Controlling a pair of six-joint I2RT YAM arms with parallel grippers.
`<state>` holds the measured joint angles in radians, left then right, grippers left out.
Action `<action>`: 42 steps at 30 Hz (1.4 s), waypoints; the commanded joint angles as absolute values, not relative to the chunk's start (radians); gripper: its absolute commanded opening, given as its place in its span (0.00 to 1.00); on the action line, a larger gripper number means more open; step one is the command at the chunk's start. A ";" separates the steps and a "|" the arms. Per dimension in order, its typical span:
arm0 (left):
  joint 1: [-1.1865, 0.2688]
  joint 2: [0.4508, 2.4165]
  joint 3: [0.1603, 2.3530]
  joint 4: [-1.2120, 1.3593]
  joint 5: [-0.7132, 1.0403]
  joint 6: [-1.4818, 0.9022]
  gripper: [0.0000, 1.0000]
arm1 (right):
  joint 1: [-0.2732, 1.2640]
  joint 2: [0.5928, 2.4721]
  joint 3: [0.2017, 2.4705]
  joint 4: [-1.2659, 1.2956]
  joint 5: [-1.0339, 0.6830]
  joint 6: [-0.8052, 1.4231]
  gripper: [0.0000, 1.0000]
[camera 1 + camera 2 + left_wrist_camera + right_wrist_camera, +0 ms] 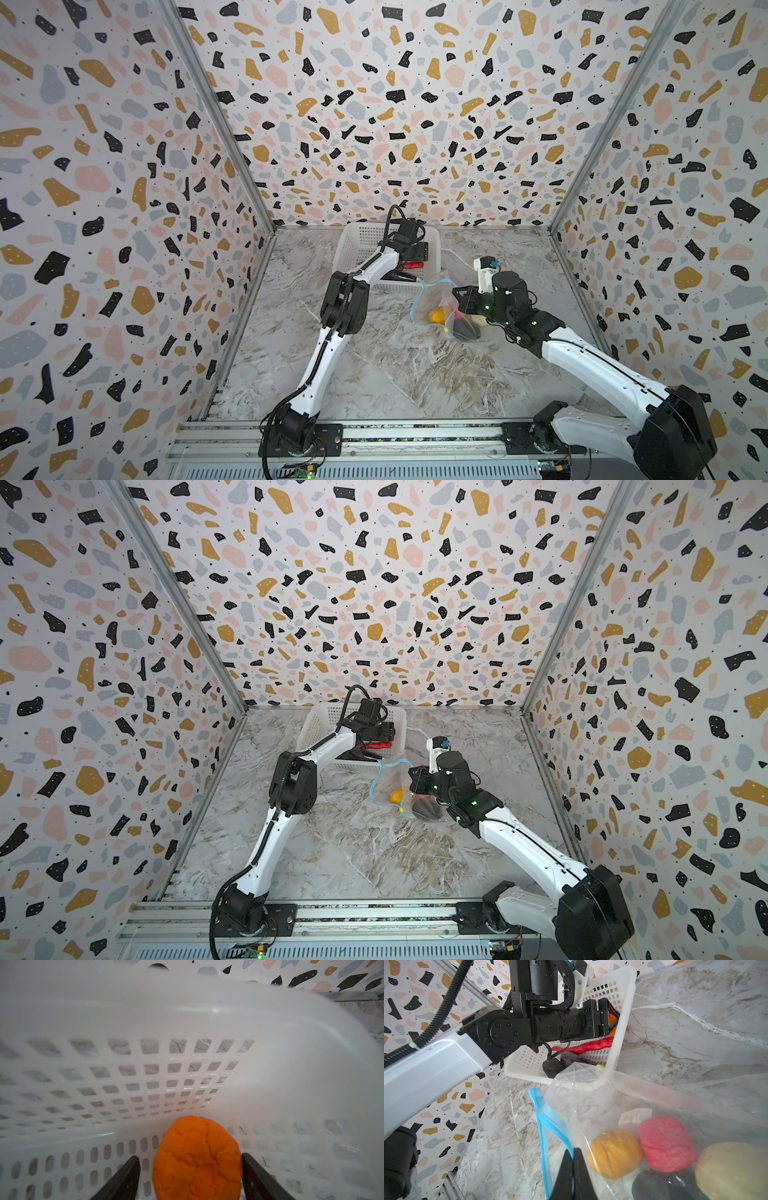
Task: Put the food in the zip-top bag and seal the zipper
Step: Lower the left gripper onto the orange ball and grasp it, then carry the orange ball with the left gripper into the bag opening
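Three terrazzo-patterned walls (pixel 374 104), seen in both top views. Grey-veined marble tabletop (pixel 395 374). White perforated basket (pixel 359 241) at rear centre, near the back wall. Clear zip-top bag (pixel 434 297) just beside the basket's near right corner, mouth lifted and gaping. Inside the basket, left gripper (pixel 189 1156), jaws wide around orange (pixel 197 1172), one finger touching it, the other with a gap: seen in both wrist views, hidden under the wrist from above. At the bag's mouth, right gripper (pixel 573 1159), pinched closed on the film beside light blue zipper (pixel 550 1126): clear in right wrist view only. In bag: pale yellow lump (pixel 733 1169), pink-red ball (pixel 667 1144), yellow-orange lump (pixel 615 1153), black oval (pixel 652 1186). In basket: red chili (pixel 587 1047), eggplant (pixel 577 1059), second black oval (pixel 553 1068).
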<state>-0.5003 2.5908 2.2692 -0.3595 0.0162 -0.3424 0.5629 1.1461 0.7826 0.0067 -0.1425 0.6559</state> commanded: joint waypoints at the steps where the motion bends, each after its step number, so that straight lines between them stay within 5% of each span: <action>1: -0.499 2.586 2.276 -0.348 -0.032 -0.318 0.71 | 0.559 1.144 0.816 -0.013 -0.146 0.646 0.00; 8: -0.463 2.539 2.236 -0.346 -0.054 -0.301 0.53 | 0.559 1.149 0.815 -0.004 -0.145 0.644 0.00; 18: -0.442 2.441 2.182 -0.359 -0.031 -0.275 0.45 | 0.551 1.187 0.824 0.026 -0.167 0.646 0.00; 32: -0.451 2.085 1.861 -0.308 0.040 -0.292 0.42 | 0.538 1.212 0.852 0.044 -0.196 0.637 0.00; 42: -0.499 1.613 1.361 -0.211 0.162 -0.288 0.42 | 0.532 1.219 0.889 0.044 -0.209 0.630 0.00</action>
<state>-0.4847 1.7061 1.4387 -0.2733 0.0978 -0.2916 0.5358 1.2186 0.8459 0.0311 -0.1986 0.6449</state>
